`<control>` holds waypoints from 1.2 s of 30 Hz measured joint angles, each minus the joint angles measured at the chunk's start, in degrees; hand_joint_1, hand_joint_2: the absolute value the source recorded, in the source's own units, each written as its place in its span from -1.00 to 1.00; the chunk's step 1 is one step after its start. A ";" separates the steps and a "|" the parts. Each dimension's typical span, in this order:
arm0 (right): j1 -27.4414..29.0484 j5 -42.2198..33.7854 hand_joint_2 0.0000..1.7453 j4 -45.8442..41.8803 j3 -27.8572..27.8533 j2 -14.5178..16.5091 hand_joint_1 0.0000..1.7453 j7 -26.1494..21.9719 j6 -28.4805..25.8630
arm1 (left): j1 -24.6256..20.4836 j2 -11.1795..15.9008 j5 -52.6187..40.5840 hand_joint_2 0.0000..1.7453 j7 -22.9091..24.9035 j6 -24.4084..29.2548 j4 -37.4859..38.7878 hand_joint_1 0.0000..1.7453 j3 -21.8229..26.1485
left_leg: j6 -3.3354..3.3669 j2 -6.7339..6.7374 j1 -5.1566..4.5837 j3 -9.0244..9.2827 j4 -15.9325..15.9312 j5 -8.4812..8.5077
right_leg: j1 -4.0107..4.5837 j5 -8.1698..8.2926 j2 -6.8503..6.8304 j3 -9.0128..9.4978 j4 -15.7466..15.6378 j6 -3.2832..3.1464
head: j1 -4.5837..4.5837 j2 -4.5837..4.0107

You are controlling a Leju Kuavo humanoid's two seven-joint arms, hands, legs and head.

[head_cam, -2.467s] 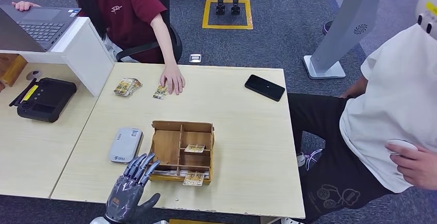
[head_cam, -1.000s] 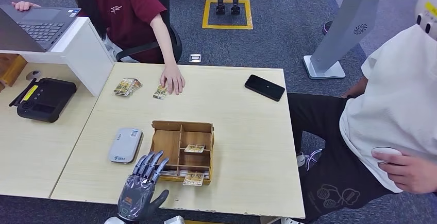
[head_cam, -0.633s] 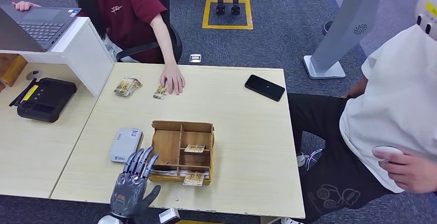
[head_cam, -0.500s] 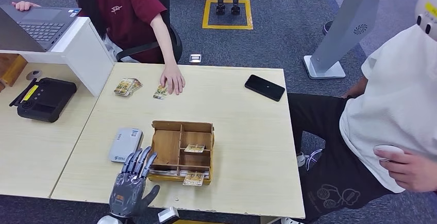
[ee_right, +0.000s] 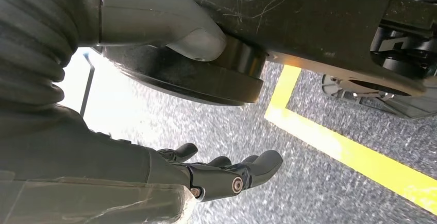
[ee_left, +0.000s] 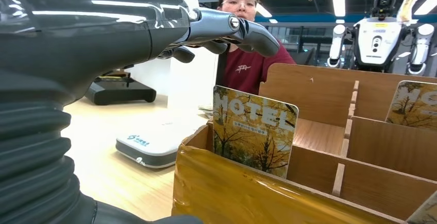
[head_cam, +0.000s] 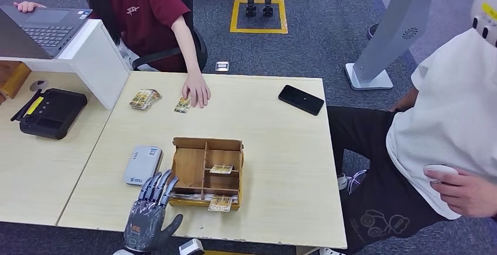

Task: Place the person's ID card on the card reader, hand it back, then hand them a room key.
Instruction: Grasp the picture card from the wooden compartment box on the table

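The left hand (head_cam: 146,217) hovers empty, fingers apart, at the surface's (head_cam: 281,143) near edge between the grey card reader (head_cam: 142,165) and the wooden box (head_cam: 207,172), where a room key (ee_left: 253,130) reads "HOTEL". The right hand (ee_right: 227,175) hangs empty, fingers loosely apart, above the floor. The ID card (head_cam: 183,104) lies by a person's hand (head_cam: 197,91) at the far edge.

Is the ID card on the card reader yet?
No, the card reader has a bare top, and the left hand beside it holds nothing.
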 joint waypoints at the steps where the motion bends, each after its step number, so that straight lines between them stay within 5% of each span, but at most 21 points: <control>1: 0.04 -0.29 1.00 0.00 -0.38 -0.01 -1.00 -0.01 -0.05 | 0.10 0.00 0.01 1.00 0.20 0.00 -0.11 -1.00 0.00 | 0.00 0.00 0.00 0.00 0.00 0.00 | 0.00 0.00 -0.01 0.00 0.00 0.00 | 0.00 0.00; 7: 0.20 -1.40 1.00 -0.01 -2.38 -0.03 -1.00 -0.03 -0.66 | 0.45 0.00 -0.38 1.00 1.27 0.00 -0.23 -0.84 0.00 | 0.00 -0.01 0.00 0.00 0.00 0.00 | 0.00 0.00 -0.03 0.00 0.00 0.00 | 0.01 0.00; 11: 0.27 -2.07 1.00 -0.01 -3.48 -0.05 -1.00 -0.04 -0.92 | 0.53 0.03 -0.18 1.00 1.83 0.00 -0.22 1.00 -0.02 | 0.00 -0.01 0.00 0.00 0.00 0.00 | 0.00 0.00 -0.03 0.00 0.00 0.00 | 0.01 0.00; 36: 0.73 -5.31 1.00 -0.01 -8.76 -0.37 -1.00 -0.18 -2.17 | 0.56 2.77 2.73 1.00 5.09 0.00 -0.24 1.00 -2.90 | 0.00 -0.02 -0.01 0.02 -0.01 0.00 | 0.00 -0.01 -0.05 0.05 0.00 0.01 | 0.00 0.00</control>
